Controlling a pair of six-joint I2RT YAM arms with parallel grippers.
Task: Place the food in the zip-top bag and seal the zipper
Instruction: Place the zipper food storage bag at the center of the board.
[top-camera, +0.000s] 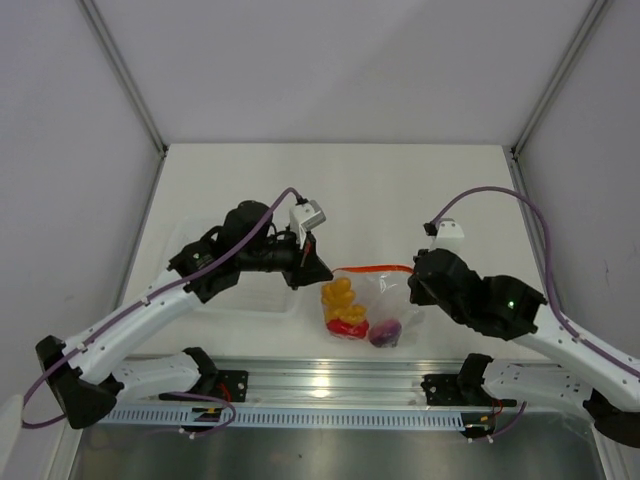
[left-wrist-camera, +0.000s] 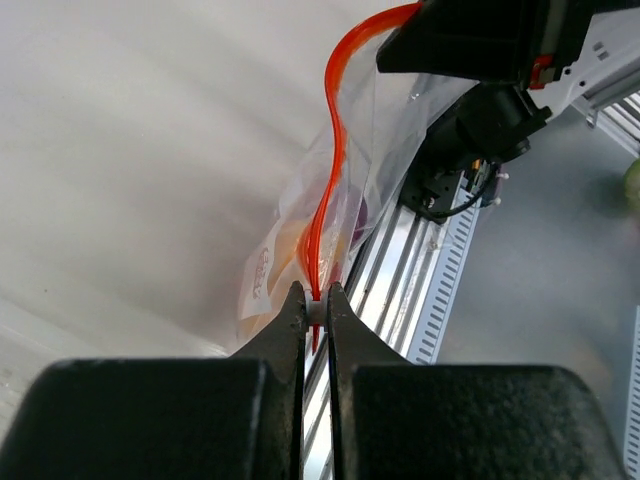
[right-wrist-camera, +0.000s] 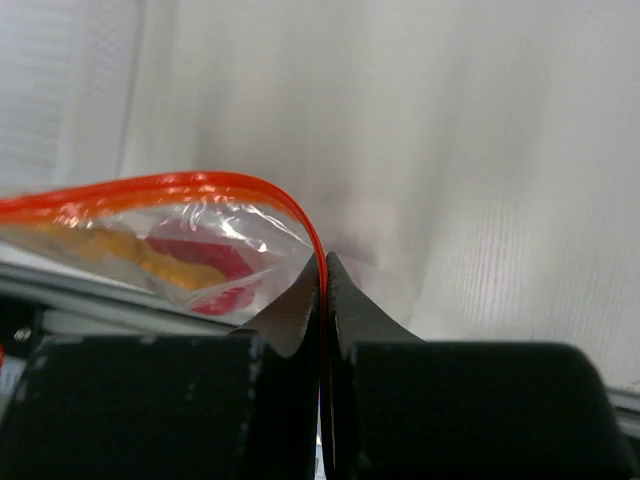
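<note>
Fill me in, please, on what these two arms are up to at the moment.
The two arms hold a clear bag between them. The left gripper is pinched shut on one end of the red-orange zipper, the right gripper on the other. All three toy foods are inside: an orange-yellow piece, a red piece and a purple piece. The bag sags near the table's front edge. Whether the zipper is fully sealed cannot be told.
</note>
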